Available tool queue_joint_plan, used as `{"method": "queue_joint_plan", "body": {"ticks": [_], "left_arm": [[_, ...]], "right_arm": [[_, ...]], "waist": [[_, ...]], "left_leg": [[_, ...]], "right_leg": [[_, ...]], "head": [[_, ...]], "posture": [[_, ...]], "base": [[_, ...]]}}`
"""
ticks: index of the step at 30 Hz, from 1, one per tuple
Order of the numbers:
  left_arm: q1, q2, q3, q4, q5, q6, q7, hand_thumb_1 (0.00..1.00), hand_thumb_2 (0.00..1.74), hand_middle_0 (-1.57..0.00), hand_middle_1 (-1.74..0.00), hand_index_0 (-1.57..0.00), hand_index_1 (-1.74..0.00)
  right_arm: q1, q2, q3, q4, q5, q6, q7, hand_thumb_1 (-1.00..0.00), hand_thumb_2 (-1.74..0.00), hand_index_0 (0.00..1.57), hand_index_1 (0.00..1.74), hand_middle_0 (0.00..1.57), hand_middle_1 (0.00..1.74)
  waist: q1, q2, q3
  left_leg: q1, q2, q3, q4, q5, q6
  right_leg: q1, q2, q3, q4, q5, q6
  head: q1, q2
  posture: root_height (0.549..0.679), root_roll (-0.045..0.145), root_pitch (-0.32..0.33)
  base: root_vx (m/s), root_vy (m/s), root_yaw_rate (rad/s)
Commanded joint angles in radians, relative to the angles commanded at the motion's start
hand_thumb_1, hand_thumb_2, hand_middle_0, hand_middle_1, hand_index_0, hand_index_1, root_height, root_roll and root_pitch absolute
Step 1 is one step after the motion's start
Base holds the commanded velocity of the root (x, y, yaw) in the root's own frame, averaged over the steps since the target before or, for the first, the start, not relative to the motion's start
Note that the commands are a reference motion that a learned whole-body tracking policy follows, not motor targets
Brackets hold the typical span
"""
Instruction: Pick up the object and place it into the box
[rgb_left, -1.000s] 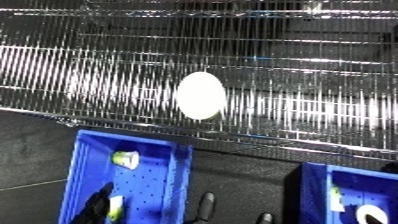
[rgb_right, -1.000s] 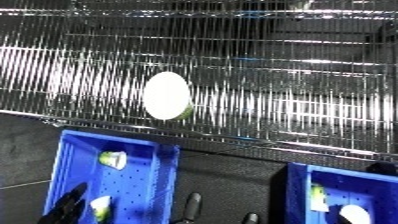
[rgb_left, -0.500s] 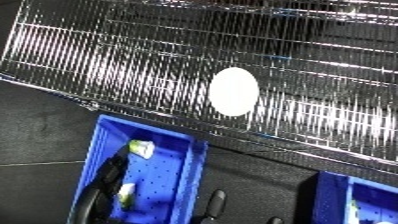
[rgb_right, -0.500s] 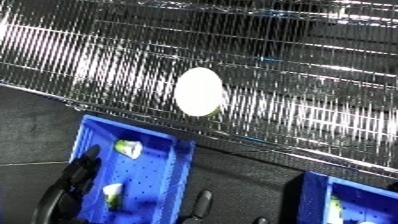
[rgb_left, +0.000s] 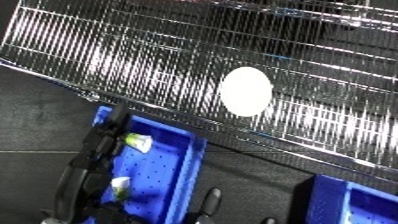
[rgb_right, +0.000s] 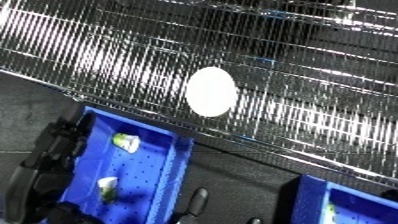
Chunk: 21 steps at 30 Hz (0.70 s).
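Left eye view looks down on a tilted scene: a white oval object (rgb_left: 244, 91) lies on a wire shelf (rgb_left: 133, 55) of thin silver bars that runs across the upper part of the frame. Below the shelf's front edge, on the dark floor (rgb_left: 35, 130), stands a blue bin (rgb_left: 182, 170) with a dotted bottom. Inside it are two small pale green and white things, one (rgb_left: 138, 142) near the far end, the other (rgb_left: 120, 184) nearer the camera. The white object is well apart from this bin, up on the shelf and to its right.

The left hand (rgb_left: 93, 160), black, reaches up along the bin's left wall, its fingers stretched toward the bin's far corner; they look fairly straight and hold nothing. A second blue bin (rgb_right: 355, 202) shows at the lower right corner. Two dark fingertips (rgb_left: 211, 197) poke up from the bottom edge between the two bins; whether they belong to the right hand, and how that hand is set, I cannot tell
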Motion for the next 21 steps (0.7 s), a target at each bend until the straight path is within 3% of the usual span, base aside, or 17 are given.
{"method": "queue_joint_plan", "body": {"ticks": [10,21], "left_arm": [[-0.172,-0.018,-0.050,0.145,0.043,0.024,0.067,0.00,0.00,0.00,0.00,0.00,0.00],[-0.277,-0.046,-0.075,0.307,0.097,0.043,0.171,0.00,0.00,0.00,0.00,0.00,0.00]], "right_arm": [[-0.033,-0.002,0.006,-0.008,-0.039,0.020,0.025,0.00,0.00,0.00,0.00,0.00,0.00],[-0.064,-0.003,0.039,-0.030,-0.062,0.042,0.032,0.00,0.00,0.00,0.00,0.00,0.00]], "waist": [[-0.037,-0.029,0.022],[-0.080,-0.054,0.031]], "left_leg": [[-0.004,0.024,0.031,0.032,-0.020,0.0051],[-0.028,0.047,0.057,0.076,-0.043,0.0103]], "right_leg": [[-0.016,0.0234,0.039,0.012,0.003,0.0062],[-0.053,0.0430,0.068,0.037,0.004,0.0104]], "head": [[-0.104,0.021],[-0.188,0.058]], "posture": [[0.654,0.029,0.021],[0.650,0.018,0.027]], "base": [[0.029,0.023,-0.173],[0.011,0.025,-0.122]]}}
